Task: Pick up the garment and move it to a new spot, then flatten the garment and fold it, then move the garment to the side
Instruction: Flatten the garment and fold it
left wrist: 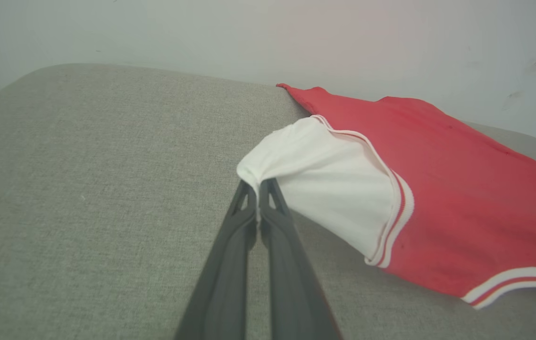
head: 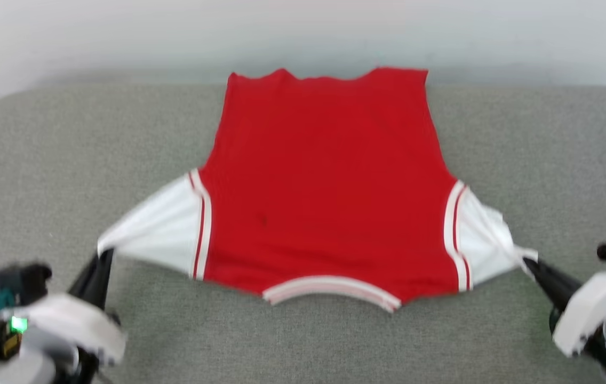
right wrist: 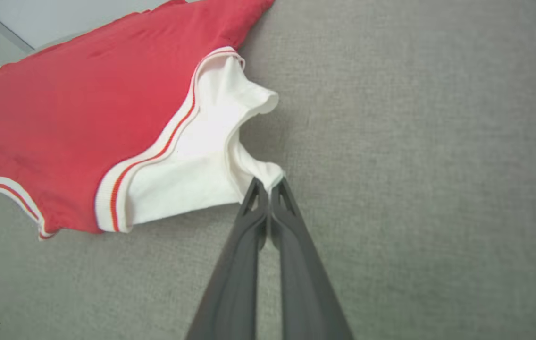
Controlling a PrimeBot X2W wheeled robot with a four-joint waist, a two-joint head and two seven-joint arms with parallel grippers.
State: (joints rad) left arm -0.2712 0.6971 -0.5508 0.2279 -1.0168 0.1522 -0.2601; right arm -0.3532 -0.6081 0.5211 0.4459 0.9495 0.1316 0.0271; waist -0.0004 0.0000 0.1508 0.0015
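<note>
Grey woven fabric surface (head: 68, 160) is carrying the red jersey T-shirt (head: 324, 186), which is lying spread at its middle, striped collar toward the robot, its 2 white sleeves stretching outward. The left gripper (head: 104, 257) is pinching the left sleeve tip (left wrist: 249, 171), and the right gripper (head: 529, 262) is clamping the right sleeve tip (right wrist: 270, 175).

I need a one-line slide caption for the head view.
Both jaws, shut on its white sleeve tips, stretch the red garment across the grey fabric surface, collar toward the robot.

surface: grey woven cushion (head: 41, 160), rounded corners | backdrop: pale wall (head: 121, 32)
</note>
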